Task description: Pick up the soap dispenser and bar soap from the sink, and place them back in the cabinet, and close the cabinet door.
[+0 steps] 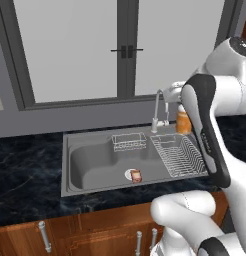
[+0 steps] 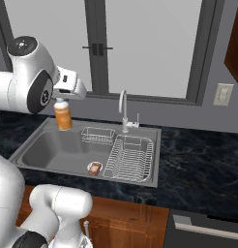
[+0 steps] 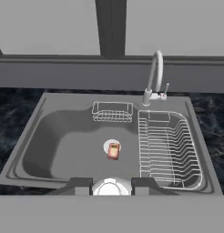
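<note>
My gripper (image 2: 60,100) is shut on the white pump top of the orange soap dispenser (image 2: 63,117), which hangs upright near the middle of the sink's front edge. In the hand view the pump top (image 3: 110,187) sits between my two dark fingertips (image 3: 82,185). In the left base view my forearm partly hides the soap dispenser (image 1: 182,121). The reddish bar soap (image 3: 113,151) lies partly over the small white round drain in the basin floor (image 1: 136,175). A reddish-brown piece of the cabinet (image 2: 235,48) shows at the top right edge; its door cannot be told apart.
A curved silver faucet (image 2: 123,109) stands behind the sink. A wire dish rack (image 2: 129,157) fills the basin's right part, and a small wire basket (image 2: 97,135) hangs at the back. Dark marble counter (image 2: 198,164) surrounds the basin, with wooden base cabinets (image 1: 70,235) below.
</note>
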### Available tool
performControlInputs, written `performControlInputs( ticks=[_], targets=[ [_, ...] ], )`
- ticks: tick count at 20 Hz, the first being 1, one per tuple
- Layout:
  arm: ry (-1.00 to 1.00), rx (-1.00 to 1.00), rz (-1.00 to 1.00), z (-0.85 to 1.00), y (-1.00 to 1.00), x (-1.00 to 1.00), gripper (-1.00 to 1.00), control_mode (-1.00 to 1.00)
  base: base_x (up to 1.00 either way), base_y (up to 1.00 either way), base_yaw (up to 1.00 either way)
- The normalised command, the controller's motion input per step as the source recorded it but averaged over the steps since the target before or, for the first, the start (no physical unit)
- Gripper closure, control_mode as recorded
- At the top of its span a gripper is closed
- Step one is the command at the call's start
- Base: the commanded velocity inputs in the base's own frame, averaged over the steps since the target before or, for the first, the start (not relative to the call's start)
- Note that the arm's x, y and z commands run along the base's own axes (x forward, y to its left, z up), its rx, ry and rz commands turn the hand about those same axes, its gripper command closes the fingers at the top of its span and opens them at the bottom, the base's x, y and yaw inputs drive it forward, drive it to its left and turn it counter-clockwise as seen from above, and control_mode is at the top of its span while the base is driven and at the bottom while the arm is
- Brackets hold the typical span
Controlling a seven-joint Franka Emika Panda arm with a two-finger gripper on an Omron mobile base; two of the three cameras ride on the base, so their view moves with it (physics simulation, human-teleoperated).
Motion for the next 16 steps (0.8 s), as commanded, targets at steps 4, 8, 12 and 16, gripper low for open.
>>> performControlInputs(
  ticks=[4,8,12,16],
  targets=[
    [-0.07,0.0,0.0,0.12,-0.28,-0.46,1.0,-1.0,0.0,0.0,0.0],
    [-0.06,0.0,0.0,0.01,-0.21,-0.35,1.0,-1.0,0.0,0.0,0.0],
    [-0.05,0.0,0.0,0.0,-0.18,-0.44,1.0,-1.0,0.0,0.0,0.0],
    [-0.01,0.0,0.0,0.0,-0.13,-0.41,1.0,-1.0,0.0,0.0,0.0]
  ],
)
